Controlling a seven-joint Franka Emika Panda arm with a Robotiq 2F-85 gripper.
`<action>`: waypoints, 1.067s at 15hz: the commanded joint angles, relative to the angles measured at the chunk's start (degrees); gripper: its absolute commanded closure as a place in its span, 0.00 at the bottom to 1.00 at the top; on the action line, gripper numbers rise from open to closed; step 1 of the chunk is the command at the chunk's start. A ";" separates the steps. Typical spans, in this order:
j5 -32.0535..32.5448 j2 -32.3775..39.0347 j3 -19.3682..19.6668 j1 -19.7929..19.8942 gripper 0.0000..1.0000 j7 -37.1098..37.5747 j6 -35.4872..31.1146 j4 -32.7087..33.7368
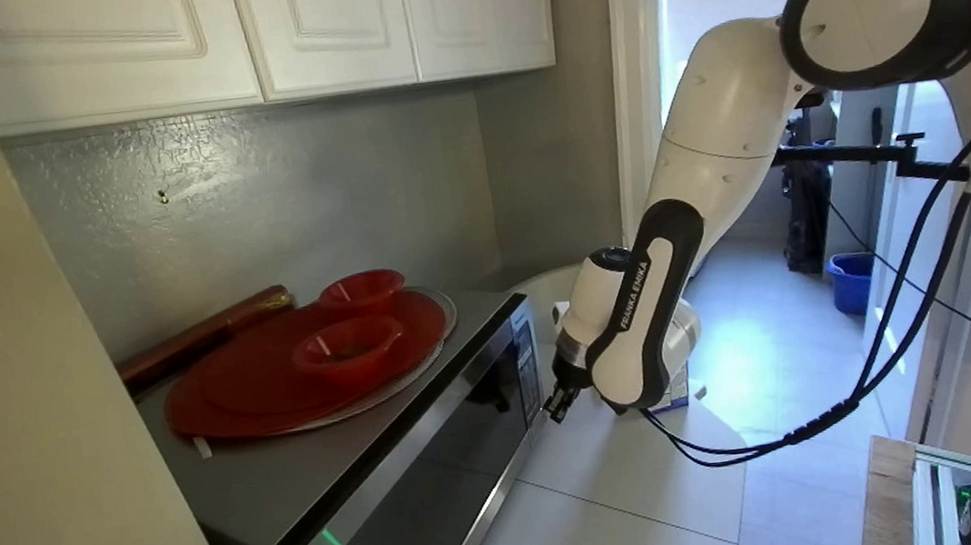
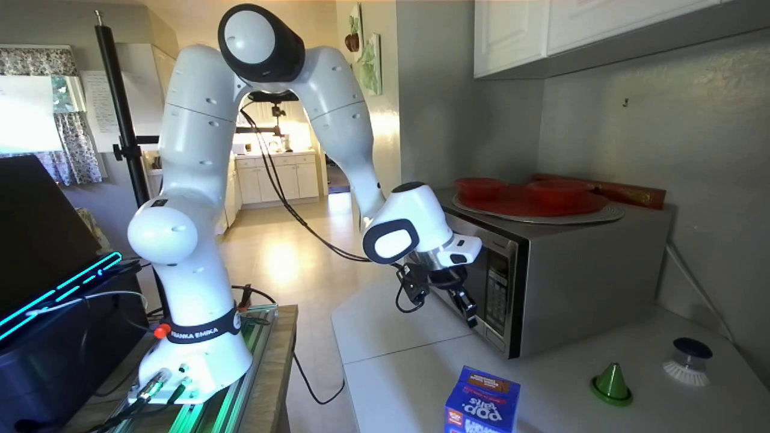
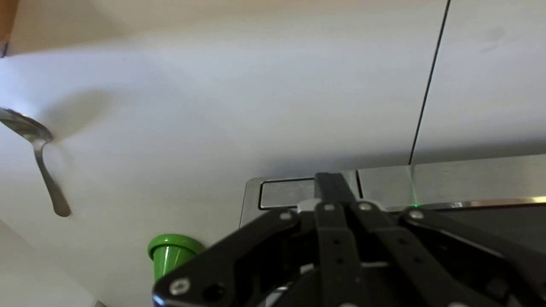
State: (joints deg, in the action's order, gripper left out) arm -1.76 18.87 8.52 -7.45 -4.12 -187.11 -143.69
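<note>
In an exterior view, 1 blue cardboard box (image 2: 483, 397) stands nearest on the white counter (image 2: 397, 367). Farther, to the right, are 1 green cone-shaped piece (image 2: 612, 385) and 1 round brush (image 2: 687, 364) with white bristles. The black gripper (image 2: 471, 320) is fully closed and tilted downward, just before the control panel (image 2: 497, 291) of the silver-and-black microwave (image 2: 592, 288); whether they touch, I cannot tell. Farther still, on the microwave top, lies flat red dishware (image 1: 251, 377) with 2 red bowls (image 1: 350, 368).
</note>
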 commanded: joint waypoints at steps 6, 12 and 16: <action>0.74 4.05 1.78 1.36 1.00 -0.98 -5.43 -0.56; 0.91 5.91 -1.16 2.81 1.00 -0.51 -8.62 0.46; -0.07 7.78 -0.33 1.72 1.00 -0.86 -9.81 2.15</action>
State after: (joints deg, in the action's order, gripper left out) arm -1.76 24.49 8.04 -5.84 -4.85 -195.43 -143.32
